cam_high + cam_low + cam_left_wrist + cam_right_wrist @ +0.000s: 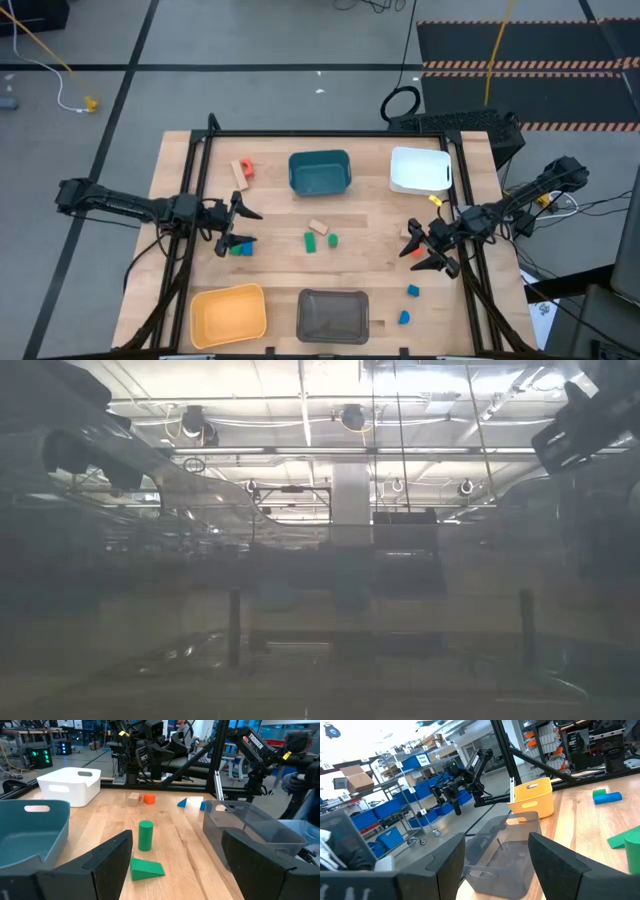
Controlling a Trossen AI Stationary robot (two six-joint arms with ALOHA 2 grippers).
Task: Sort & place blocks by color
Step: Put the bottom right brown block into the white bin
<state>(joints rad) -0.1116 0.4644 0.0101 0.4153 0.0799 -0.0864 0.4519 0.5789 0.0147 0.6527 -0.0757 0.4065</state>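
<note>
From above, the left gripper (243, 228) hangs spread and empty over a green and blue block pair (240, 249), while the right gripper (428, 251) sits parted beside an orange block (408, 249) — nothing visibly held. Two green blocks (320, 240) lie mid-table between the teal bin (320, 172) and grey bin (333, 315). The left wrist view shows the green cylinder (145, 835) upright, the wedge (145, 868) just beside it. The right wrist view — empty fingers, grey bin ahead.
</note>
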